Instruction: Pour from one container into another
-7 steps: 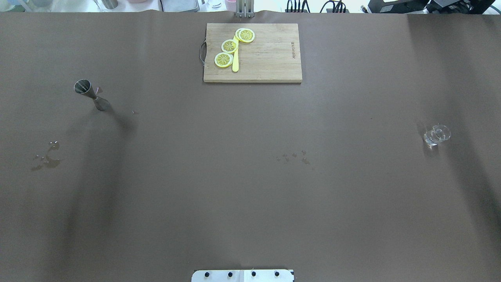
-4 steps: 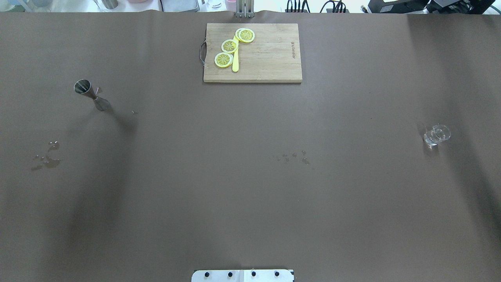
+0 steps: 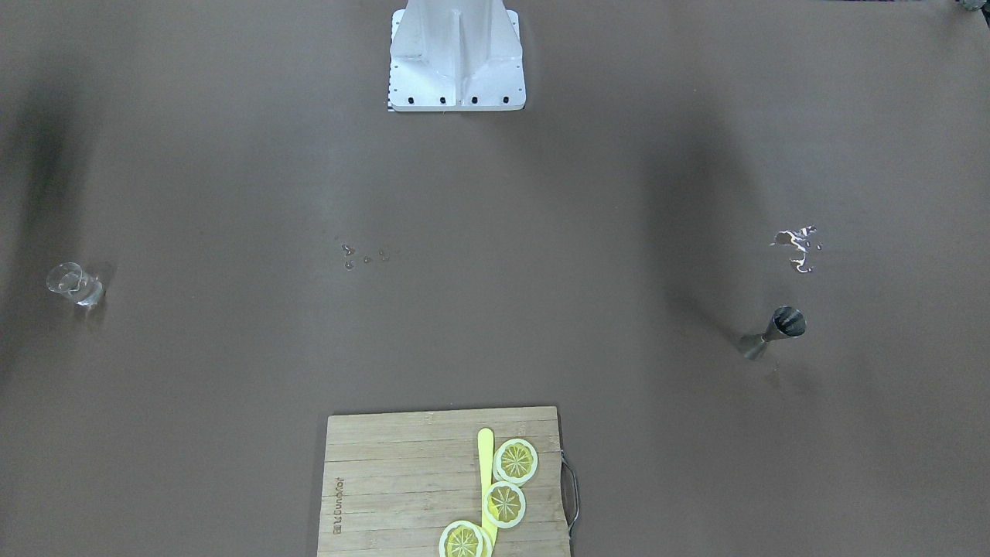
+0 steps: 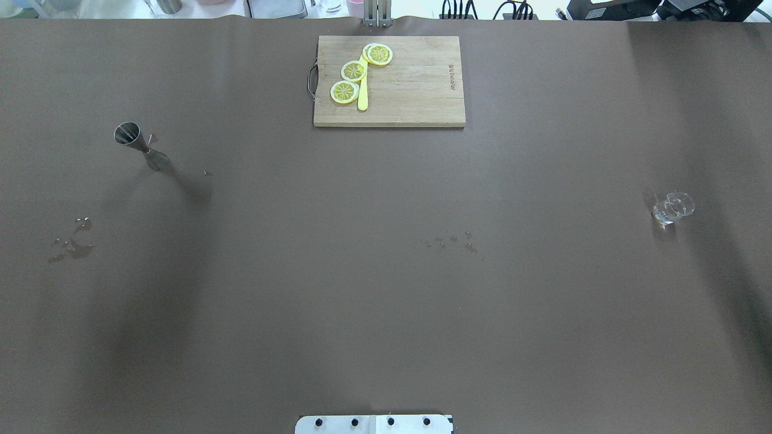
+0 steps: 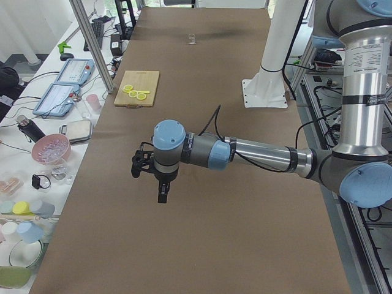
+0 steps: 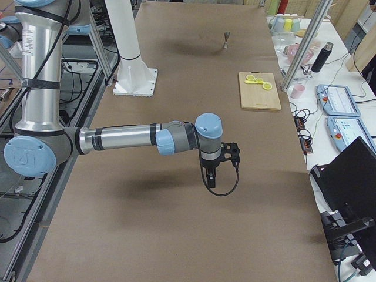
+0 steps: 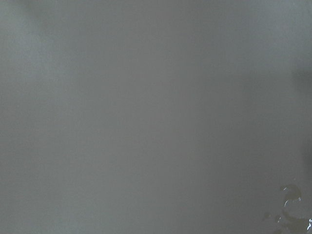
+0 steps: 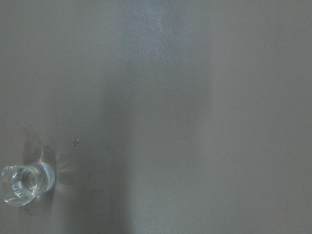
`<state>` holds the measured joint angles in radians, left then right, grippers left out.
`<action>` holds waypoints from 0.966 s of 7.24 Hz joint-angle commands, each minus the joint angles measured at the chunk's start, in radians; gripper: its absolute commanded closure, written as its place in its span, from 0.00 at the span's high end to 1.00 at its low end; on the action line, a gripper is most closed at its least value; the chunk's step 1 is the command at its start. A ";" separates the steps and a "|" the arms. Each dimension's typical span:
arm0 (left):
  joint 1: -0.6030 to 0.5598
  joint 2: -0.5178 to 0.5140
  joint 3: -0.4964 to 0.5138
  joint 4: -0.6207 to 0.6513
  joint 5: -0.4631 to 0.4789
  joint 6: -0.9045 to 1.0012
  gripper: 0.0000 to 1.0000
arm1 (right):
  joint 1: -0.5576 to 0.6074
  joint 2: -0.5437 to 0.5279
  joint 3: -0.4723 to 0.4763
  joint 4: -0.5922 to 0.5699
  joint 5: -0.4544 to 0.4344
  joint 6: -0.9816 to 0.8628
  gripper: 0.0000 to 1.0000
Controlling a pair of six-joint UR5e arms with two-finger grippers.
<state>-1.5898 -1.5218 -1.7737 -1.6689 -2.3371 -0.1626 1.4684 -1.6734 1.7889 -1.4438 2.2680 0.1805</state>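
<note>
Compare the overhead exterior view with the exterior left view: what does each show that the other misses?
Only the overhead view shows the metal jigger, standing upright on the robot's left side, and the wet patches near it. Only the exterior left view shows the left arm stretched over the table with its tool pointing down; whether that tool is open cannot be told. Both show the cutting board with lemon slices, the clear glass and the brown table.

Overhead: high, looking forward and down; cutting board (image 4: 416,90) at top.
Front: opposite side, steeply down; same board at bottom.
Sides: from table (image 5: 202,245) ends, lengthwise.
Wrists: near, facing down.
</note>
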 commanded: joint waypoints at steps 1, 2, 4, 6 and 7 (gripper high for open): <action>0.017 -0.006 -0.009 -0.098 0.031 -0.093 0.98 | -0.002 0.003 0.006 0.019 0.008 0.007 1.00; 0.060 -0.002 -0.036 -0.170 0.135 -0.189 0.98 | -0.006 0.003 0.003 0.020 0.007 -0.007 1.00; 0.158 0.002 -0.059 -0.288 0.247 -0.361 0.98 | -0.020 0.000 -0.025 0.101 -0.011 -0.007 1.00; 0.281 0.011 -0.131 -0.368 0.423 -0.559 0.98 | -0.029 -0.002 -0.031 0.167 -0.001 -0.009 1.00; 0.322 0.009 -0.156 -0.377 0.491 -0.615 0.98 | -0.029 -0.020 -0.019 0.189 0.011 -0.010 1.00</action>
<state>-1.3309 -1.5132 -1.8938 -2.0212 -1.9417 -0.6863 1.4422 -1.6789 1.7620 -1.2868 2.2668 0.1720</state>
